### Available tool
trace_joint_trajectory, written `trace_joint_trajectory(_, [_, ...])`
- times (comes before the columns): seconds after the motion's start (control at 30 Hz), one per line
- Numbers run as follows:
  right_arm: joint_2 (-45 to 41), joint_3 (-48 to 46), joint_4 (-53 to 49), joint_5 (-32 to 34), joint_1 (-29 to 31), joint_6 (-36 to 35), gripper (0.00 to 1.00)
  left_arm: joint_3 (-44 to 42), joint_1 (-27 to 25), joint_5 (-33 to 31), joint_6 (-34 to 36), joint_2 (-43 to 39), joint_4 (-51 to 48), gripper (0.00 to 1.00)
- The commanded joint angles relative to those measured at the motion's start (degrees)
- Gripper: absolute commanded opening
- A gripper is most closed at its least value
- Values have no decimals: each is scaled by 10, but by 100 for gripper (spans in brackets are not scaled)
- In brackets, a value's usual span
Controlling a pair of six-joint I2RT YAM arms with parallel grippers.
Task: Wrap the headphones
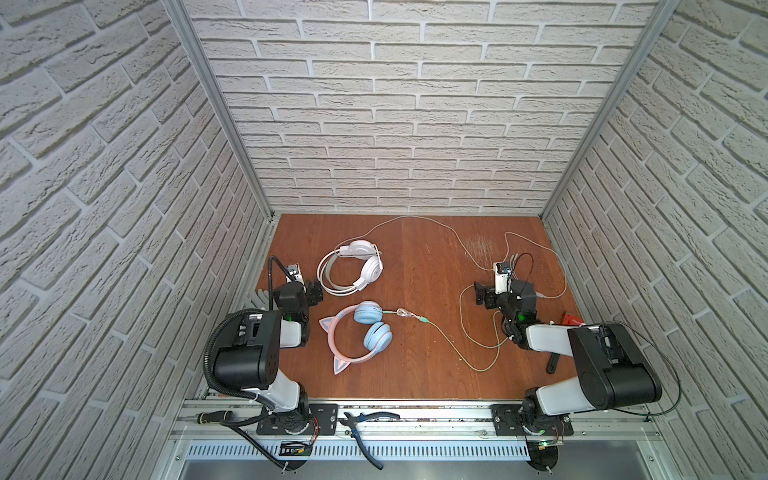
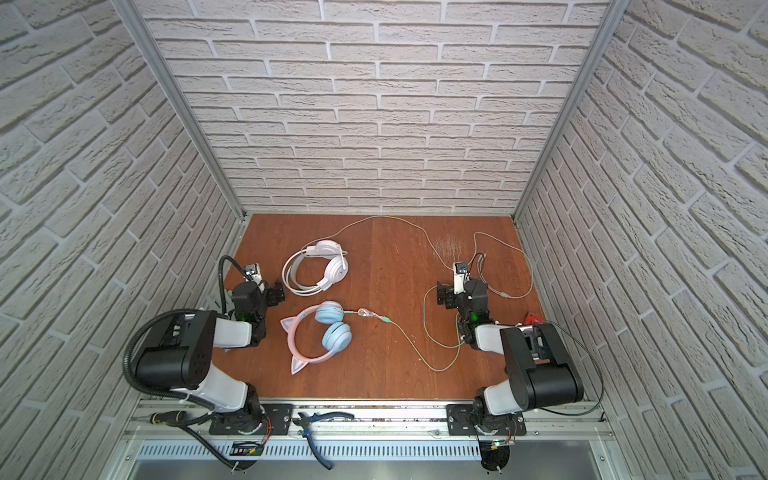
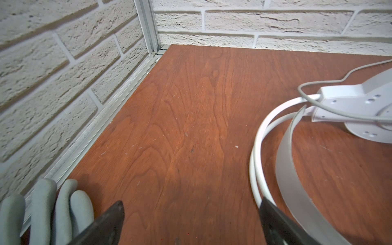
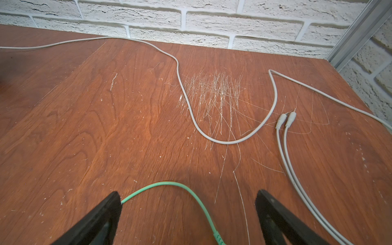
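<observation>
Both top views look steeply down from high above the near edge. They take in the whole wooden surface (image 1: 415, 365) and the three brick walls (image 1: 395, 124), and differ only by a slight sideways shift. The left wrist camera sits low and close behind the left gripper (image 3: 192, 203), facing the far left corner. It shares the white headphones (image 3: 286, 169) with both top views. The right wrist camera sits equally low behind the right gripper (image 4: 188, 194), facing the back wall. It shares the scratched patch (image 4: 212, 95) with them.

Bright, even overhead light is casting soft shadows on the tabletop (image 1: 415, 365); wrist views are blurring toward their edges.
</observation>
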Motion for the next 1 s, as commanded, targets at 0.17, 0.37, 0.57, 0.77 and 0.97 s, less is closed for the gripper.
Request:
trace_joint_trajectory(0.17, [2, 8, 24, -3, -3, -1, 100, 14, 2, -5, 8, 4, 32, 98])
trace_joint_trajectory(0.37, [-6, 5, 30, -11, -3, -8, 100, 17, -7, -6, 21, -30, 4, 98])
trace_joint_trajectory(0.57, [-73, 31, -64, -12, -3, -12, 100, 45, -37, -28, 50, -141, -119, 98])
trace_joint_trajectory(0.77, [-167, 83, -212, 15, -2, 9, 100, 127, -40, -29, -19, -268, -330, 98])
trace_joint_trajectory(0.97, [-218, 164, -390, 21, -1, 41, 99, 257, -50, -8, -145, -324, -640, 98])
